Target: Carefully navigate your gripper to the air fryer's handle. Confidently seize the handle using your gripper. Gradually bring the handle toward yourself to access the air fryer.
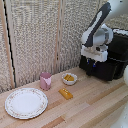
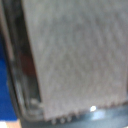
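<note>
In the exterior view the black air fryer (image 1: 115,59) stands on the table at the right. My white gripper (image 1: 92,63) hangs from the bulky white arm, right at the fryer's front face on the side toward the exterior view's left. The handle is hidden behind the hand. The dark fingers point down and their gap does not show. The wrist view is a blurred close-up of a grey textured surface (image 2: 75,55) with a dark rim (image 2: 20,100) and a blue patch (image 2: 4,75) at one edge. Whether the fingers are closed on anything cannot be told.
On the wooden table (image 1: 95,102) stand a pink cup (image 1: 45,80) and a white bowl (image 1: 69,78) with yellow food. A yellow block (image 1: 65,93) and a large white plate (image 1: 26,103) lie nearer the front. Woven screens (image 1: 35,35) stand behind.
</note>
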